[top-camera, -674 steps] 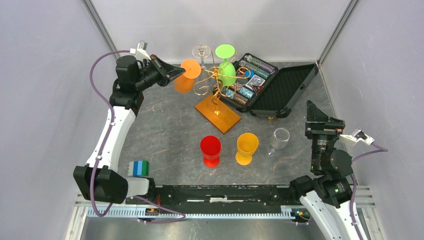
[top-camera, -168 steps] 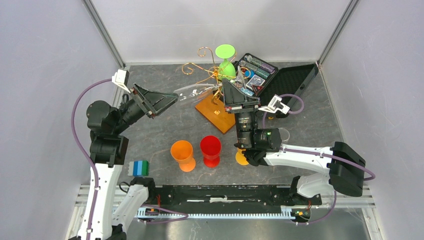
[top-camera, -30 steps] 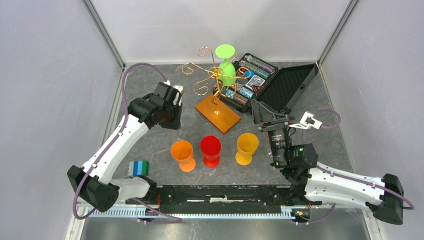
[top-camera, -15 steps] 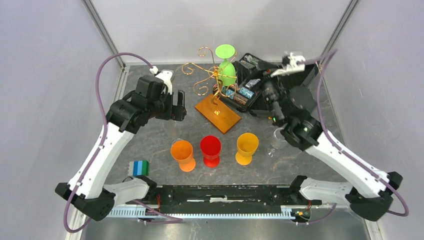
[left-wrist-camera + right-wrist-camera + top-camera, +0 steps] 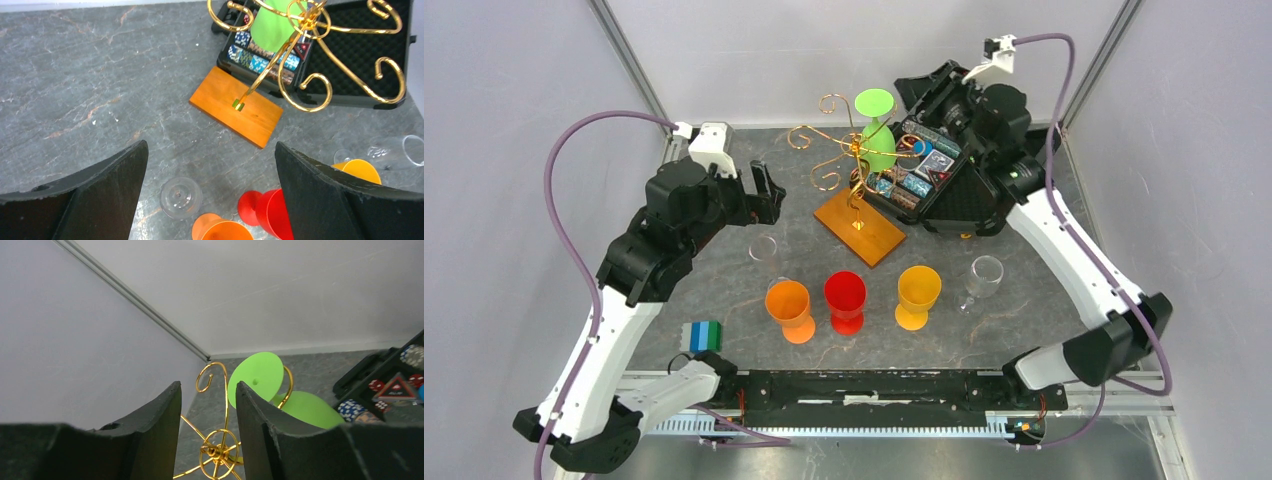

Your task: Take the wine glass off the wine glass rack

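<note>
The wine glass rack (image 5: pixel 859 226), gold wire on an orange-brown wooden base, stands at the back middle. One green wine glass (image 5: pixel 877 135) hangs upside down on it. My right gripper (image 5: pixel 916 100) hovers just behind and to the right of that glass. In the right wrist view my right gripper (image 5: pixel 207 387) is open with a narrow gap. The rack's gold wire (image 5: pixel 217 452) shows beyond it, and the green foot (image 5: pixel 255 377) sits beside the right finger. My left gripper (image 5: pixel 211 150) is wide open and empty above a clear wine glass (image 5: pixel 181 197) standing on the table.
An orange glass (image 5: pixel 789 305), a red glass (image 5: pixel 845 298) and a yellow glass (image 5: pixel 918 290) stand in a row at the front, with another clear glass (image 5: pixel 984 275) to their right. An open black case (image 5: pixel 964 180) lies right of the rack. A blue-green block (image 5: pixel 703 335) sits front left.
My left gripper has opened and moved away, leaving the clear glass standing left of the orange one. My right arm has swung from the front to the back, beside the rack, its jaws narrowing.
</note>
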`<state>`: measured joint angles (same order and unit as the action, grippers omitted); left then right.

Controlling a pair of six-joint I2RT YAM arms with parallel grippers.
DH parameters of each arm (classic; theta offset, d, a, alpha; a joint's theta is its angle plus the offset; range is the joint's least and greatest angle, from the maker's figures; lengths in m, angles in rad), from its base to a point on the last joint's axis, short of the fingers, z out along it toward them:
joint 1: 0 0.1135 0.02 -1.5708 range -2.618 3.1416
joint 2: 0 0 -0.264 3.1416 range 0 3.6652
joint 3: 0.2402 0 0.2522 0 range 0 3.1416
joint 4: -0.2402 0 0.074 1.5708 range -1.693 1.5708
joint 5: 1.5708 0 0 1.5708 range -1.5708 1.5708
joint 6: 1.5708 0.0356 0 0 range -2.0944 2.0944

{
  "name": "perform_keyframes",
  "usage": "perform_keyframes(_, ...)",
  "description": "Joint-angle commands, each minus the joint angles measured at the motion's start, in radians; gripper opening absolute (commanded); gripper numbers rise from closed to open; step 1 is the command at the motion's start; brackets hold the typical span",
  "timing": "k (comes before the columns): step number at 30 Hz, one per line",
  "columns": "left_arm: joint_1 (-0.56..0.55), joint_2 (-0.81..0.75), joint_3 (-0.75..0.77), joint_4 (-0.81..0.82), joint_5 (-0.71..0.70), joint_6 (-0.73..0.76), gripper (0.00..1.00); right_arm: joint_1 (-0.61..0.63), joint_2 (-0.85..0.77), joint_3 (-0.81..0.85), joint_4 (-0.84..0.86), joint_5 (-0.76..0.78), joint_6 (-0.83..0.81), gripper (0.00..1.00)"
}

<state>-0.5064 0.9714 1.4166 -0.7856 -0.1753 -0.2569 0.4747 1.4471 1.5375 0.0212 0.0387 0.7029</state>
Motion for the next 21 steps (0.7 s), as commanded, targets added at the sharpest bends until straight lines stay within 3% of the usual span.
perform_keyframes(1,-0.005,-0.002,-0.035,0.074,0.028,-0.025,1.00,-0.001,0.081,0.095,-0.019,-0.063,0.172,0.48)
perform_keyframes(9,-0.004,-0.016,-0.077,0.083,0.030,-0.011,1.00,0.011,0.084,0.020,-0.037,0.105,0.222,0.54)
perform_keyframes(21,-0.005,-0.026,-0.108,0.089,0.015,0.016,1.00,0.041,0.159,0.085,-0.099,0.192,0.241,0.47)
